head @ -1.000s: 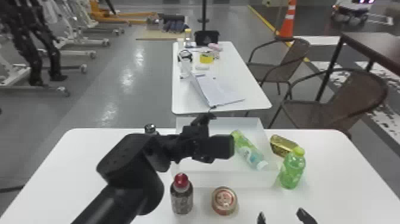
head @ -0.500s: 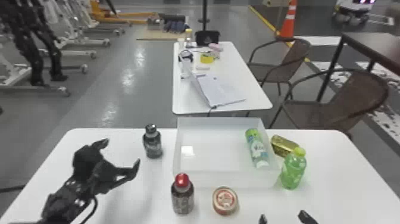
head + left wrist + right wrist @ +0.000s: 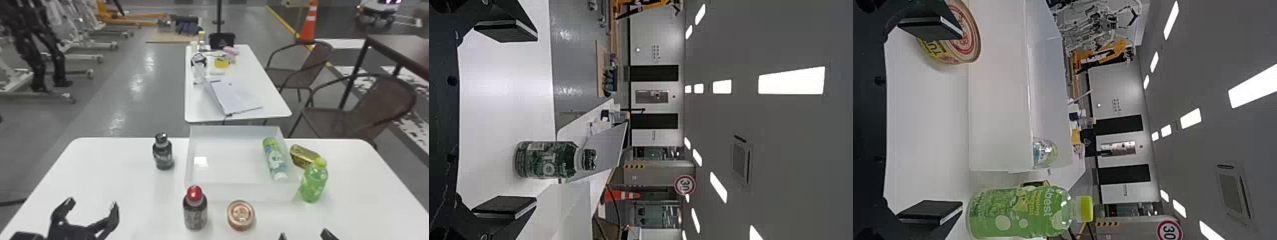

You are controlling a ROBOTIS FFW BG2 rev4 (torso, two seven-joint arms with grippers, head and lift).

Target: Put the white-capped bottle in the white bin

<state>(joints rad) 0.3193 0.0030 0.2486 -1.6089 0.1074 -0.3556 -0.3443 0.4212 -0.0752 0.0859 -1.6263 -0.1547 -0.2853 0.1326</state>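
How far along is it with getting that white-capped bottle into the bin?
It looks finished. The bottle is lying inside the white bin, its whitish end toward the robot. Nothing is in hand: the left claw and right claw are both open and empty. Nothing seems left to place; the other drinks standing outside aren't part of this job.

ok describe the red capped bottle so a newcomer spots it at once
On the white table sits the white bin. Just before its near left corner stands a dark bottle, left of the round tin. Its red cap sets it apart from the black-capped bottle.
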